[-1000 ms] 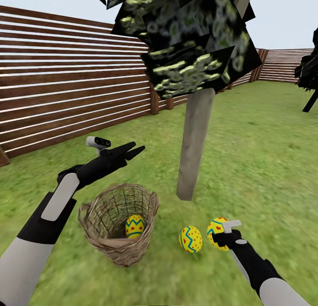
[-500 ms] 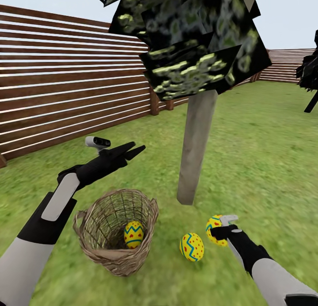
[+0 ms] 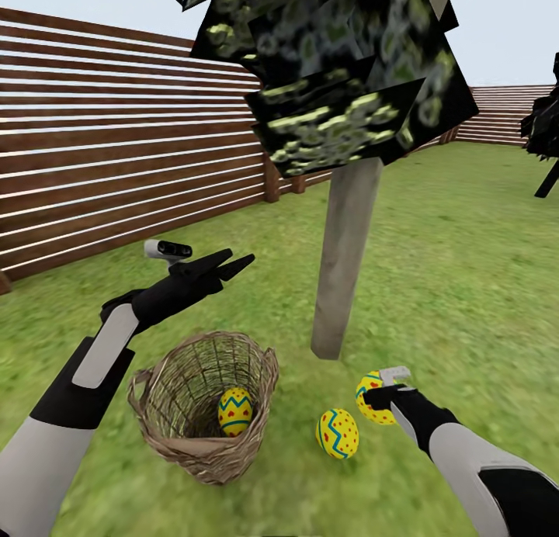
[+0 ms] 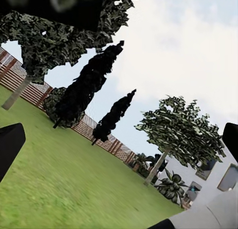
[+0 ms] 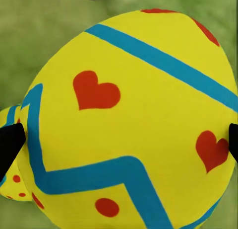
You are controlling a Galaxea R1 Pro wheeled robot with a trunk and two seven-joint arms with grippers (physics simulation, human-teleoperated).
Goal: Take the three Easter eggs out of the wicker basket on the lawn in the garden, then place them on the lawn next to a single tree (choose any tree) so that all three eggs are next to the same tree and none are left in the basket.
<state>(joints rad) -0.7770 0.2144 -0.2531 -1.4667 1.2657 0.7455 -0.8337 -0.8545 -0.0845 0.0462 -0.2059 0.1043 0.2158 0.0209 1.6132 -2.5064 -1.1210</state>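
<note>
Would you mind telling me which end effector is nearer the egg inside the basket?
Right. The left end effector hovers above the egg, beyond the basket; the right end effector sits closer.

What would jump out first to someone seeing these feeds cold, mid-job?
The bright yellow eggs with blue zigzags and red marks: one inside the tan woven wicker basket, one on the green lawn near the pale grey tree trunk, one in the right claw beside it, looming large in the right wrist view. The left claw hangs open above the basket. A brown slat fence runs behind.
</note>
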